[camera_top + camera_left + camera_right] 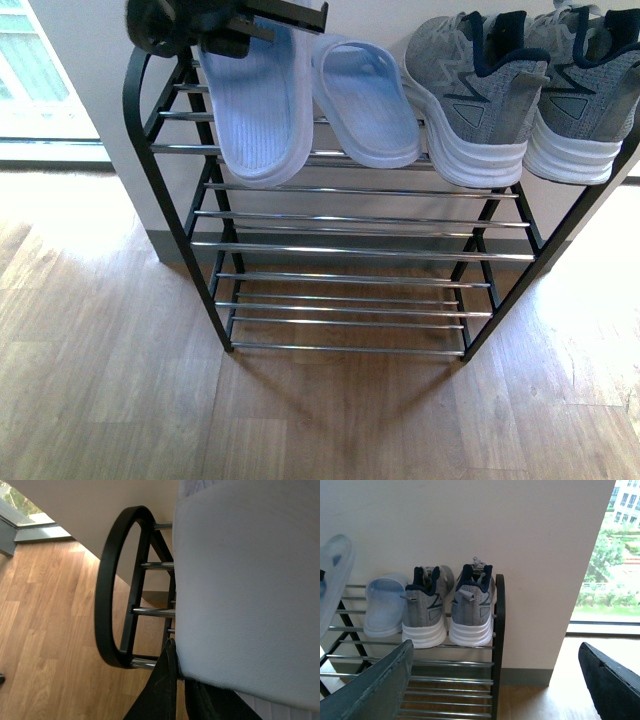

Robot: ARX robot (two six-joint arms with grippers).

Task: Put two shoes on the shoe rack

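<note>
So, far to the left, my left gripper (pixel 215 35) sits over the top tier of the shoe rack (pixel 352 248), its dark fingers (pixel 159 690) clamped on the edge near the toe end of a pale blue slide (pixel 255 110) — my left wrist view shows the slide's pale sole filling the frame, with a dark finger pressed against its edge. That slide is held tilted in the air above the chrome rods near the rack's rounded left end, heel pointing toward me. Just beside it, on the top tier, lies the second slide (pixel 365 105), also heel forward. Further right on the tier stand the two grey sneakers (pixel 480 95), side by side and touching, their thick white soles resting on the rods; the rightmost one sits up against the rack's right arched end. The three lower tiers show only bare rods, and the rack stands on a wood floor (pixel 120 380) against a pale wall (pixel 520 540). My right fingers (pixel 370 690) are released and spread wide — nothing between them — held back from the rack, with a bright window (pixel 605 560) off to the right.
</note>
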